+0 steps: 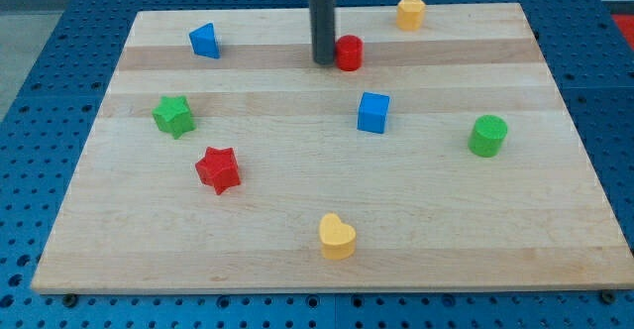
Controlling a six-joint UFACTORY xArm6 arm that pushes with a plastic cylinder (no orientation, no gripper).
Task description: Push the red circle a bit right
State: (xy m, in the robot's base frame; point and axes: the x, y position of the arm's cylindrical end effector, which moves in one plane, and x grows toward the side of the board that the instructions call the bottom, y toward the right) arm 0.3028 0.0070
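Observation:
The red circle sits near the view's top, just right of centre, on the wooden board. My tip stands at the circle's left side, touching or nearly touching it. The dark rod rises straight up from there to the view's top edge.
A blue triangle-like block at top left, a yellow block at top right, a blue cube below the circle, a green circle at right, a green star and red star at left, a yellow heart at bottom.

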